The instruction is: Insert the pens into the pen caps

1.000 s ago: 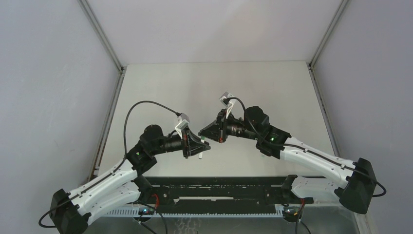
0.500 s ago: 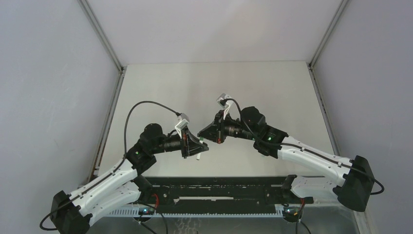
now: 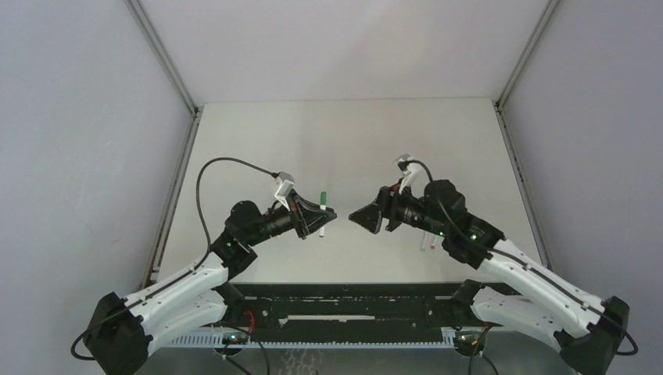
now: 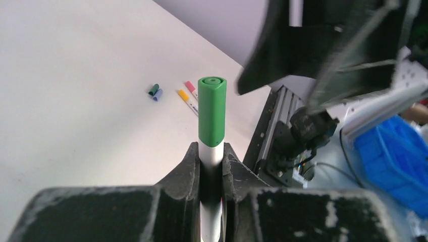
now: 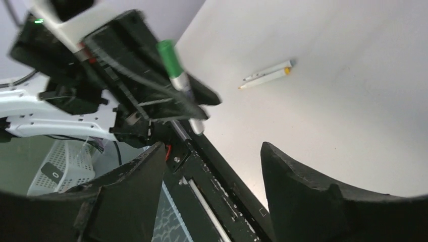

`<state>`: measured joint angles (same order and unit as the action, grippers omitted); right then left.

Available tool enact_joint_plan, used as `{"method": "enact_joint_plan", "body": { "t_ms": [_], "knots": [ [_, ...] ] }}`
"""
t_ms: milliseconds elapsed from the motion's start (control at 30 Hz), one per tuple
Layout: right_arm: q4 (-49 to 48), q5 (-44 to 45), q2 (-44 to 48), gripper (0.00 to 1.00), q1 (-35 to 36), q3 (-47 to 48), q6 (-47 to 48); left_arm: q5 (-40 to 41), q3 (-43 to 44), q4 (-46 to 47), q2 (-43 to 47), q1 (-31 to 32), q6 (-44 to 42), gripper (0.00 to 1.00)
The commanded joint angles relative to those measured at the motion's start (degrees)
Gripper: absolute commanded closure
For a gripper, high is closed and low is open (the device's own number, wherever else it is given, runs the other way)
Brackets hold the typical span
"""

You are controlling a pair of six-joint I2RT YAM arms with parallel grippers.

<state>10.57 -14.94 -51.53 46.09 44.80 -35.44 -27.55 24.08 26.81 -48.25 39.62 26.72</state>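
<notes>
My left gripper (image 4: 211, 148) is shut on a white pen (image 4: 211, 157) whose end carries a green pen cap (image 4: 212, 116). From above, this pen (image 3: 320, 223) stands across the left gripper (image 3: 327, 216), its green cap (image 3: 321, 195) pointing away from the arm bases. My right gripper (image 5: 213, 151) is open and empty, and it faces the left one across a small gap (image 3: 356, 216). A loose green cap (image 4: 154, 89) and a blue cap (image 4: 158, 94) lie together on the table. Beside them are a yellow-ended pen (image 4: 184, 98) and a pink-ended pen (image 4: 191, 89).
Two more pens (image 5: 266, 74) lie side by side on the white table. From above, two pens (image 3: 425, 244) show partly under the right forearm. The black rail (image 3: 352, 301) of the arm bases runs along the near edge. Grey walls (image 3: 78, 156) enclose the table.
My right gripper has opened and drawn back to the right, away from the left gripper. The green cap now shows on the pen in the left gripper, which has swung slightly.
</notes>
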Motion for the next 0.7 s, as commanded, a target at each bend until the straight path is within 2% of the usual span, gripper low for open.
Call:
{"method": "enact_joint_plan", "body": {
  "t_ms": [0,100,233,433,667],
  "knots": [
    [-1.6,0.8,6.4,0.32,0.2,-2.3,2.9,9.3,-2.1,8.8,-1.7,-0.2,12.1,1.0],
    [-6.0,1.5,7.1,0.32,3.5,-6.1,2.4,9.2,-2.4,14.8,-3.1,-0.2,19.8,1.0],
    [-14.7,5.9,3.7,0.34,10.7,-8.8,2.5,7.1,-2.3,21.5,-5.6,-0.2,25.6,1.0],
    [-22.4,8.1,-3.9,0.41,13.9,-7.4,2.5,5.4,-2.5,22.8,-6.6,-0.2,27.0,1.0],
    [-22.5,9.1,-9.6,0.45,14.5,-2.1,5.9,5.0,-2.9,22.7,-6.1,-0.1,27.3,1.0]
  ]
}}
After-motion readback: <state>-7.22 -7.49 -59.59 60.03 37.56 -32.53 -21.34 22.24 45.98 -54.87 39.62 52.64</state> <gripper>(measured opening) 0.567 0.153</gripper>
